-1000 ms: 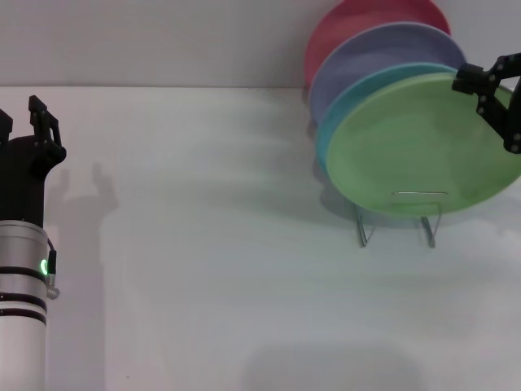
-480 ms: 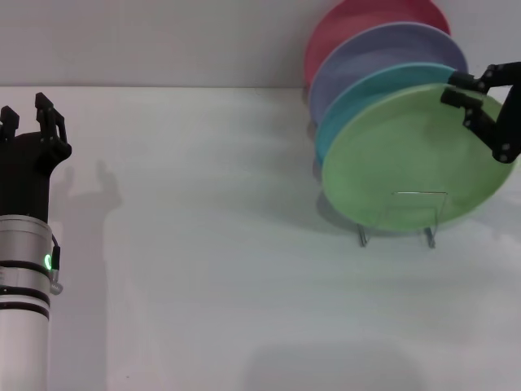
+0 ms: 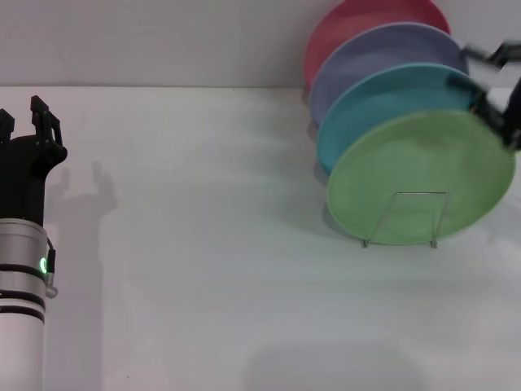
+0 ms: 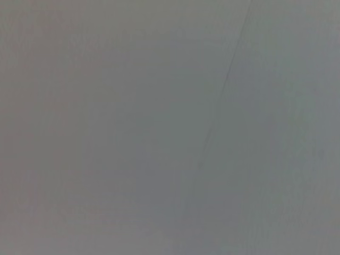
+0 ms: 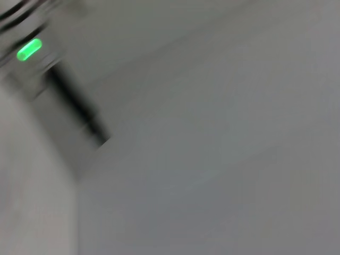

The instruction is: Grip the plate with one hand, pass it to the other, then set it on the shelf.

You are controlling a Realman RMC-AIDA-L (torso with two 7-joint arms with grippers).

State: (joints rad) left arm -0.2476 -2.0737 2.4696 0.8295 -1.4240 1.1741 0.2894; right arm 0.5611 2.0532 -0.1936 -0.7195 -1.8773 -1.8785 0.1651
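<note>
The light-green plate (image 3: 419, 167) stands on edge in the front slot of the silver wire shelf (image 3: 420, 194), leaning on the light-blue plate (image 3: 383, 94) behind it. My right gripper (image 3: 474, 70) is open at the far right, just above the green plate's upper right rim, blurred by motion and holding nothing. My left gripper (image 3: 23, 120) is open and empty at the far left, fingers pointing up, well away from the shelf. The left arm's green light (image 5: 29, 49) shows blurred in the right wrist view. The left wrist view shows only a grey surface.
A lavender plate (image 3: 387, 49) and a red plate (image 3: 358, 24) stand in the shelf behind the light-blue one. The white table (image 3: 212, 244) spreads between the left arm and the shelf. A grey wall runs along the back.
The green plate has dropped lower and settled into the shelf. My right gripper has let go of its rim and lifted up and to the right. The left arm has barely moved.
</note>
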